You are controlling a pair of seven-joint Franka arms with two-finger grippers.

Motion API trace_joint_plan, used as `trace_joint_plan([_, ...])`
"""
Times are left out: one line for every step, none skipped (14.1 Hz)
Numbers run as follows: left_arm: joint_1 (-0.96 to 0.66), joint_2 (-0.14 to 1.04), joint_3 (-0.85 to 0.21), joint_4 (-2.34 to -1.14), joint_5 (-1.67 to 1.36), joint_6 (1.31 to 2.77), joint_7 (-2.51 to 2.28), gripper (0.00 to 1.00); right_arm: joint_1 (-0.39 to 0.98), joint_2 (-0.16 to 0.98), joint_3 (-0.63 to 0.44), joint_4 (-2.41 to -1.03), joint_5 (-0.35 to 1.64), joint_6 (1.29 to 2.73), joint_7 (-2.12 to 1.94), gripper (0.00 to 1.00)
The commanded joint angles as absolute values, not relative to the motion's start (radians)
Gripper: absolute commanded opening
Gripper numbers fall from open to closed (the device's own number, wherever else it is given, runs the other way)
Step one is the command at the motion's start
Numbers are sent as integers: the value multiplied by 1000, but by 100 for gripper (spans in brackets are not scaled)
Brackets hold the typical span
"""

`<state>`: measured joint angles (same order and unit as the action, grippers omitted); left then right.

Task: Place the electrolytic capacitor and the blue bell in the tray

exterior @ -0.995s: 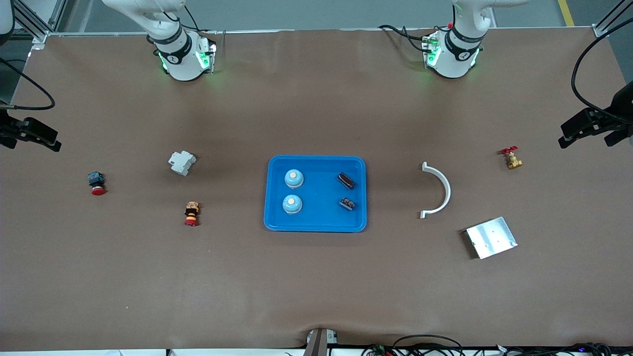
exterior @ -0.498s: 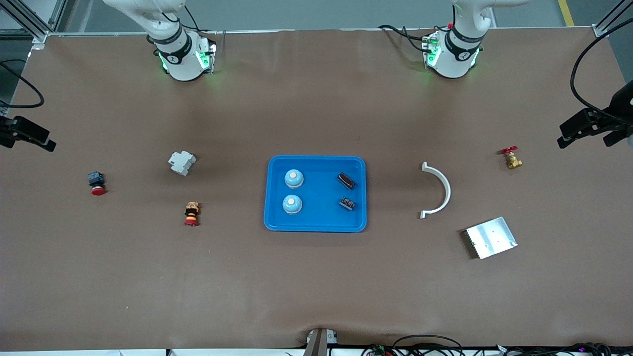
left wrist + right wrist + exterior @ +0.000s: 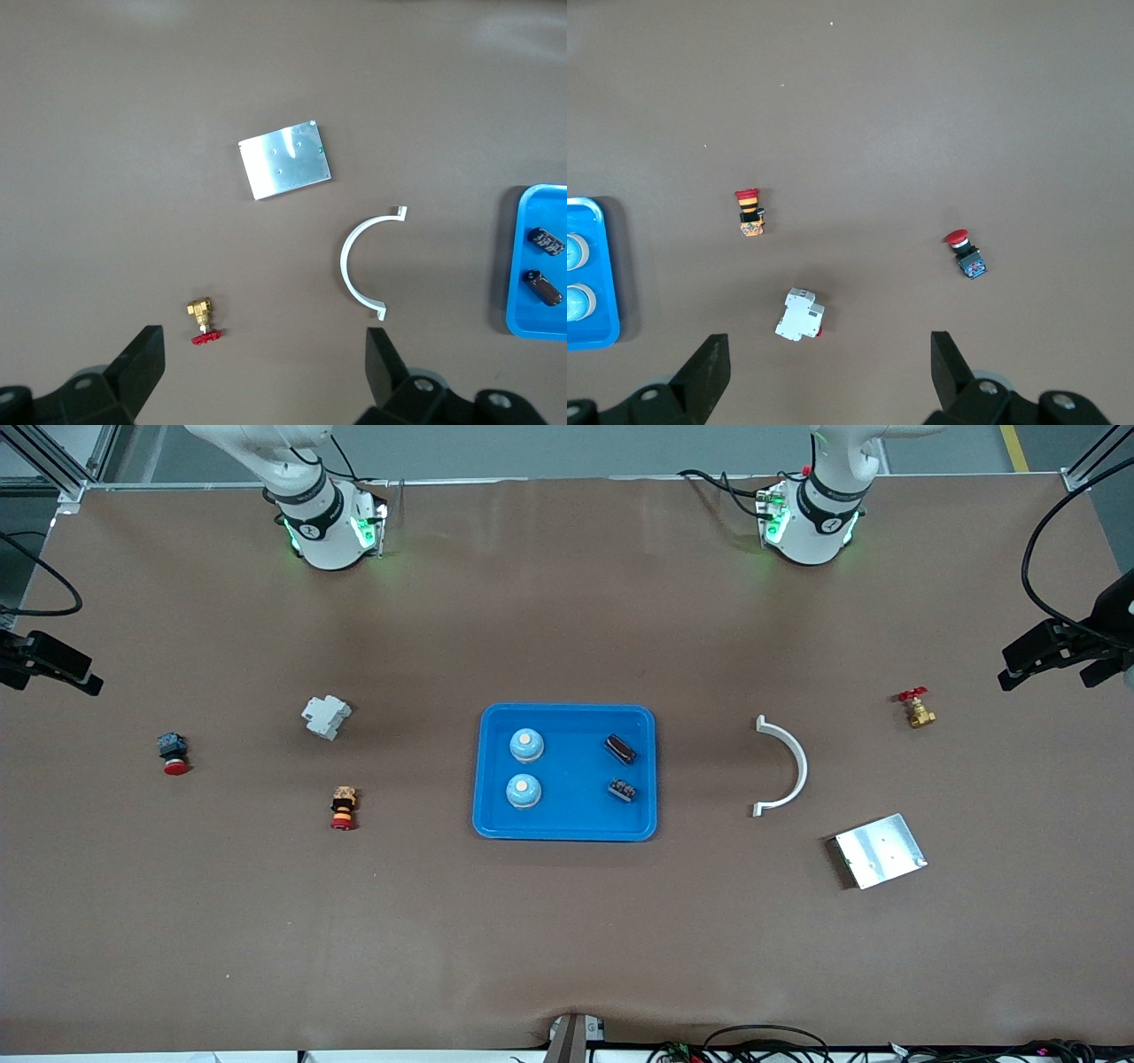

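The blue tray (image 3: 567, 829) lies mid-table. In it stand two blue bells (image 3: 526, 745) (image 3: 523, 790) with pale tops, at the right arm's end of the tray. The dark electrolytic capacitor (image 3: 620, 748) and a second small dark part (image 3: 623, 789) lie at the tray's other end; both show in the left wrist view (image 3: 544, 286) (image 3: 549, 241). My left gripper (image 3: 1044, 682) (image 3: 264, 363) hangs open over the left arm's end of the table, holding nothing. My right gripper (image 3: 58, 686) (image 3: 829, 367) hangs open and holds nothing over the right arm's end.
Toward the right arm's end lie a white breaker (image 3: 326, 716), a red push button (image 3: 173, 753) and an orange-and-red button (image 3: 343, 807). Toward the left arm's end lie a white half ring (image 3: 784, 765), a silvery metal plate (image 3: 880, 850) and a brass valve (image 3: 917, 708).
My right gripper has not moved. The left gripper and everything on the table stay where they were.
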<state>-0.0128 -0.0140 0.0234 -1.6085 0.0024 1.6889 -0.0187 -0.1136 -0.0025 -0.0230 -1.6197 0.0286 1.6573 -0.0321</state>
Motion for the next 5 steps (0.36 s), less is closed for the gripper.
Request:
trace_joint_plan([-14,-3,26,-1585,-2,1669,2,100,-124,-34,-14,-1651,43,1667,-48,100])
trace_joint_plan([-12,-3,26,-1585,-3,1669,3,100,-124,-34,-14,-1651,43,1666,-48,100])
trace_joint_plan([-12,-3,26,-1585,-3,1669,3,100,-124,-34,-14,-1652,41,1666,-48,100])
trace_joint_plan([-12,-3,26,-1585,-3,1669,2,100,-124,-34,-14,-1654,41,1666,-48,100])
trace_joint_plan([-12,0,26,-1585,-3,1669,2,100,-124,-34,-14,-1655,41,1666,-48,100])
